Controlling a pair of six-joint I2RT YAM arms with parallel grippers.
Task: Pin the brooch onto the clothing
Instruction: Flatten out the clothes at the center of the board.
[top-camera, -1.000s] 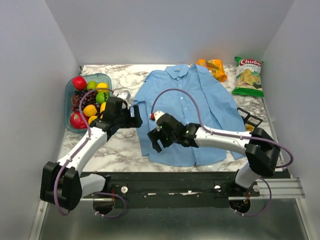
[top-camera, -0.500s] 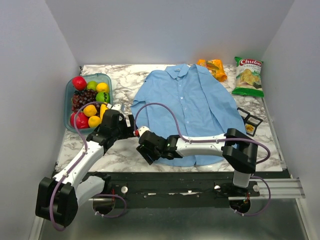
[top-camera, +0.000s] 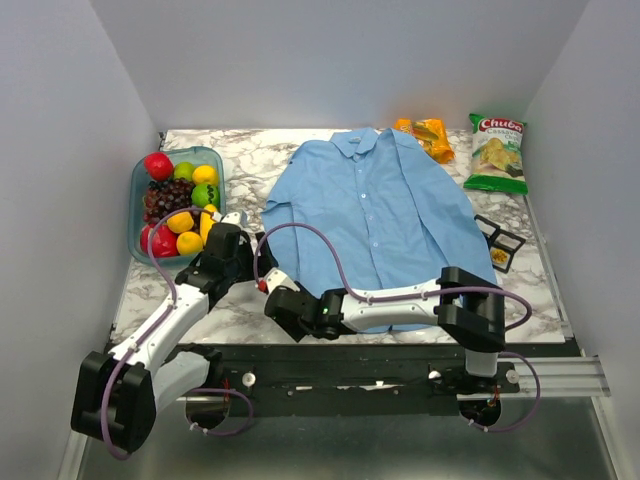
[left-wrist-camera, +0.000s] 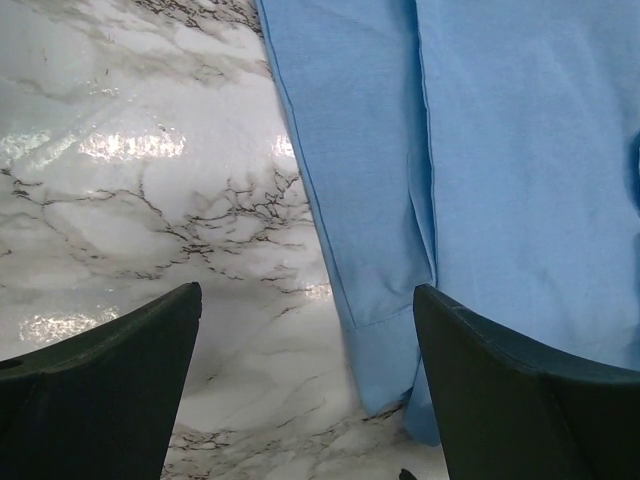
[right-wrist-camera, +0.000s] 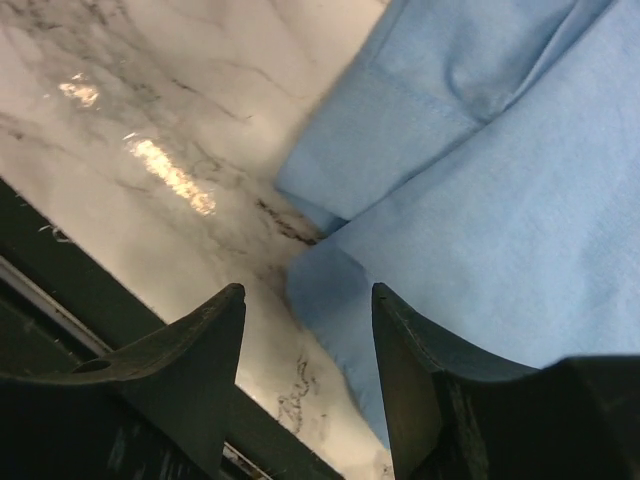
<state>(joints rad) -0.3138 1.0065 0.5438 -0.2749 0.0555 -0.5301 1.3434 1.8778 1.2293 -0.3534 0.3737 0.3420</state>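
The clothing, a light blue collared shirt (top-camera: 390, 205), lies flat on the marble table. I cannot make out the brooch for certain: a tiny yellow-orange speck (top-camera: 497, 258) sits in a black tray at the right. My left gripper (top-camera: 252, 250) (left-wrist-camera: 307, 295) hovers open over bare marble, just left of the shirt's sleeve cuff (left-wrist-camera: 385, 340). My right gripper (top-camera: 283, 312) (right-wrist-camera: 309, 292) hangs low over the shirt's near left hem corner (right-wrist-camera: 330, 290) at the table's front edge. Its jaws stand apart with nothing between them.
A teal plastic basket of fruit stands at the left. A green chip bag (top-camera: 497, 150) and an orange snack packet (top-camera: 427, 135) lie at the back right. Two small black trays (top-camera: 505, 238) sit beside the shirt's right side. A black rail (top-camera: 380, 365) runs along the front edge.
My right arm has swung left and toward the near edge, from over the shirt's left side to its hem corner, its jaws narrowing. My left gripper drew back slightly toward me.
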